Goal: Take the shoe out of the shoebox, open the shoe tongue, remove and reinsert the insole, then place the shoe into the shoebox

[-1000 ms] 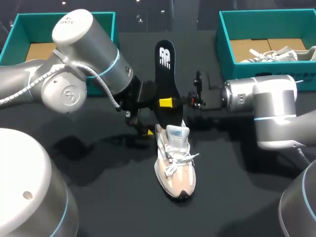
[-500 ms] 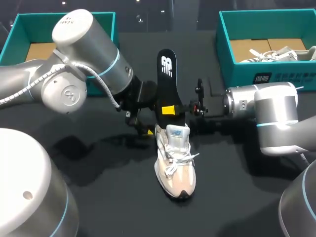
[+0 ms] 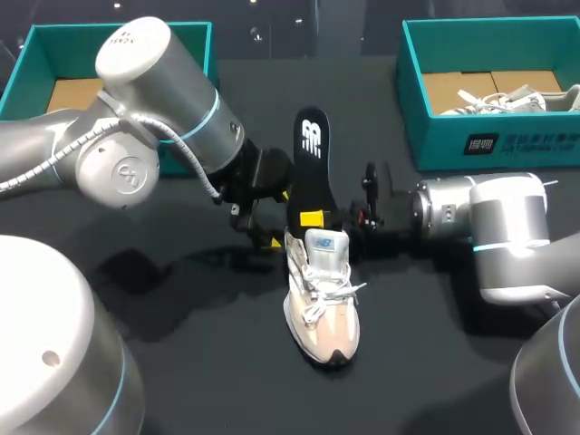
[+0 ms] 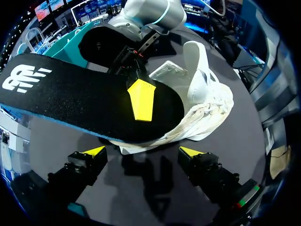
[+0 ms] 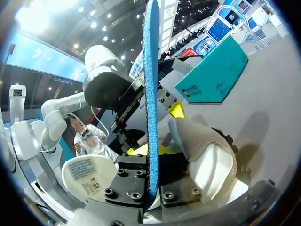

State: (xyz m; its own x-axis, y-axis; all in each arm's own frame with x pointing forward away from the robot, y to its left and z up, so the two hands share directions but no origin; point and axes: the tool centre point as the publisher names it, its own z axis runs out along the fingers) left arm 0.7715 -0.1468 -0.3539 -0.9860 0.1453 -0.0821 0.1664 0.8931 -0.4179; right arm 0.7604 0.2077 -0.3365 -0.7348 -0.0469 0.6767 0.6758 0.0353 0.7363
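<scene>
Black surface [image 3: 181, 362]: shoe [image 3: 322, 299] at centre, toe near, heel far. Your right tool [image 3: 312, 218] grips the insole [image 3: 311, 154], lower end at the heel opening, long axis slanting up and far. Left tool [image 4: 142, 150] wide, just left of the heel.

The black insole [image 4: 84, 106] slants across, its rounded end at the opening of the white shoe [image 4: 207, 94] on the bench [image 4: 150, 188] — a yellow fingertip [image 4: 142, 99] of the right jaws presses on its top. Below it the left jaws stand wide apart — yellow tips [image 4: 96, 150] clear of it.
</scene>
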